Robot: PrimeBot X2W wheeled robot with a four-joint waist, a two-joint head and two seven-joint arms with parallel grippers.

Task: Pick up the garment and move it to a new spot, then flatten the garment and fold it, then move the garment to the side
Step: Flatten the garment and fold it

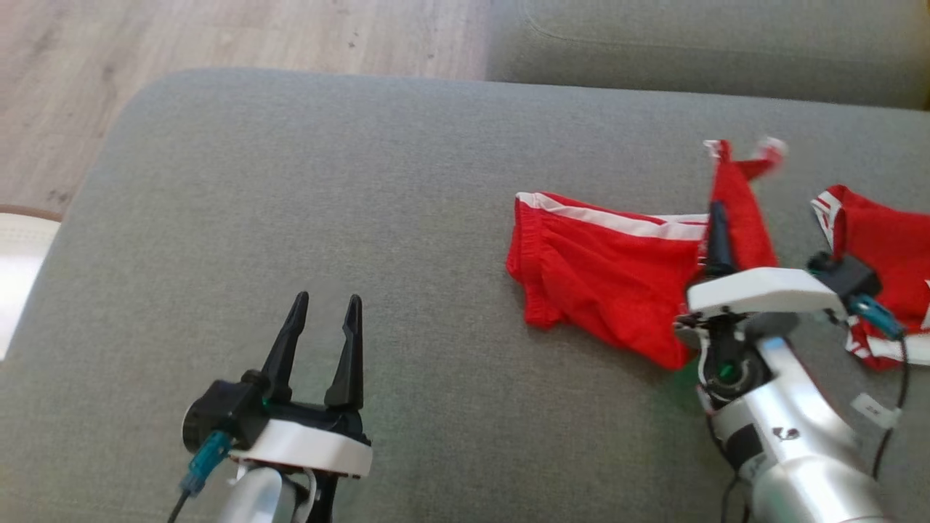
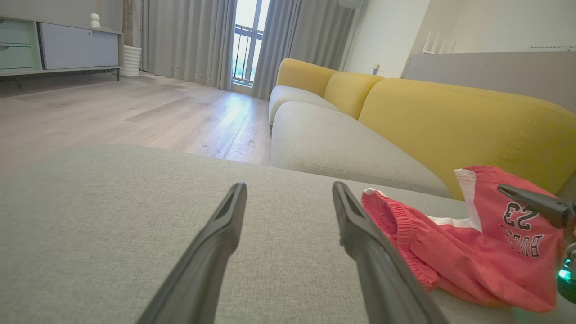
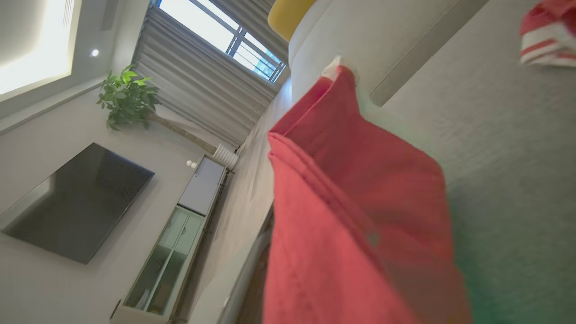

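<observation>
Red basketball shorts lie right of centre on the grey sofa cushion. Nearest, the left end effector hovers with its fingers spread, holding nothing. Beyond it, the right end effector pinches a raised fold of the shorts. Another red garment lies farther right.

Grey upholstered seat adjoins wood-plank floor, with yellow sofa back cushions, grey curtains, low cabinet, dark wall-mounted screen and potted plant beyond.
</observation>
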